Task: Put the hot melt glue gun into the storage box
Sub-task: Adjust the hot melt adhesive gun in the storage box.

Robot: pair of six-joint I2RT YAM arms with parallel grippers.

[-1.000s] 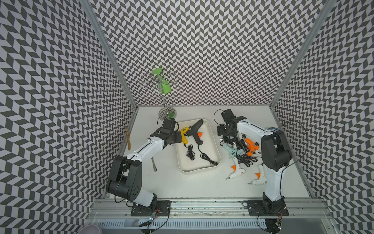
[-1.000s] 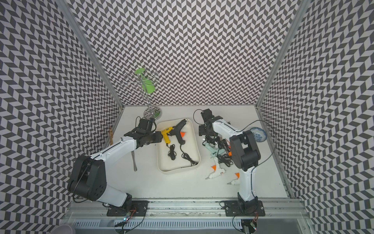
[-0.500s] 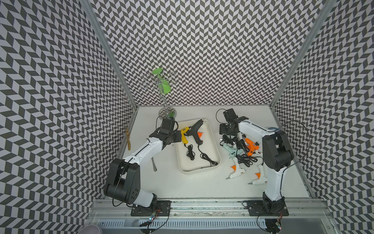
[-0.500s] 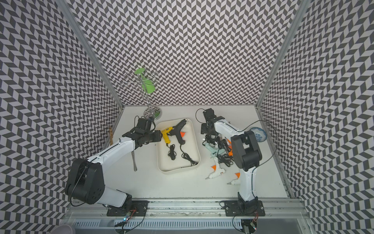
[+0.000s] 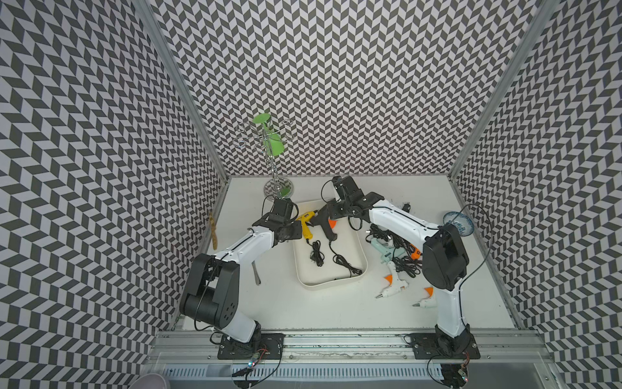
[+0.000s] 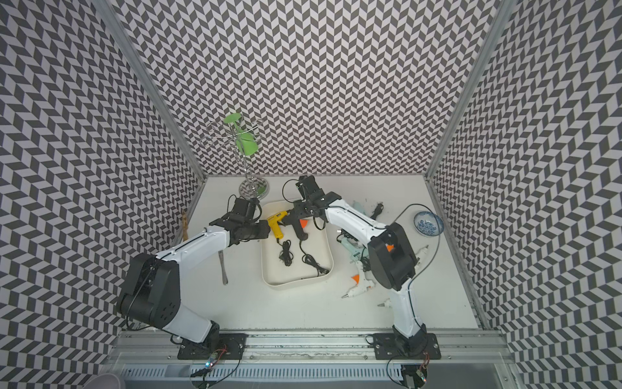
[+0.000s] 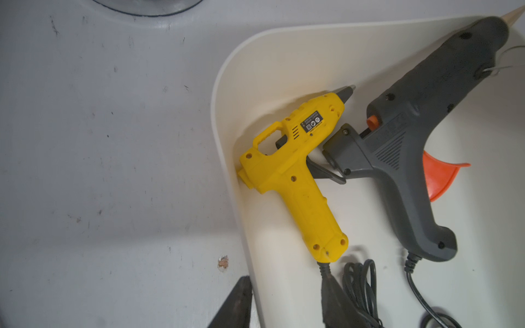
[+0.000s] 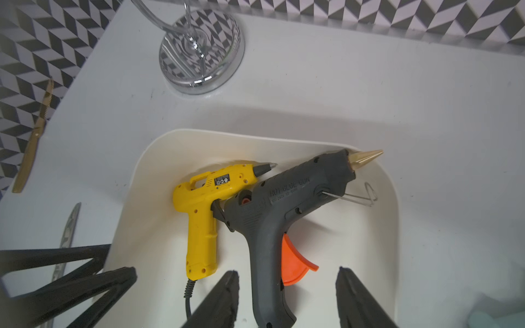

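The cream-white storage box [image 5: 350, 269] [image 6: 269, 266] lies mid-table. Inside it, side by side, are a yellow hot melt glue gun [image 5: 307, 226] [image 7: 295, 181] and a dark grey one with an orange trigger [image 5: 325, 224] [image 8: 284, 204], cords coiled in front of them. My right gripper [image 8: 287, 269] [image 5: 331, 212] is open, its fingers either side of the grey gun's handle, with a gap on the trigger side. My left gripper [image 7: 284, 301] [image 5: 297, 229] is open astride the box's left wall [image 7: 227, 159]. One of its fingers is outside the box and one inside, by the yellow gun's cord.
Right of the box lies a tangle of cords with mint, orange and white glue guns [image 5: 393, 249]. Two white guns [image 5: 392, 286] [image 5: 425, 301] lie nearer the front. A blue-patterned bowl [image 5: 457, 224] is at far right, a chrome stand [image 5: 277, 187] behind the box, and cutlery [image 5: 256, 276] to its left.
My right gripper has swung left from the pile of guns to the grey gun in the box, and its jaws have narrowed. The left arm has barely moved.
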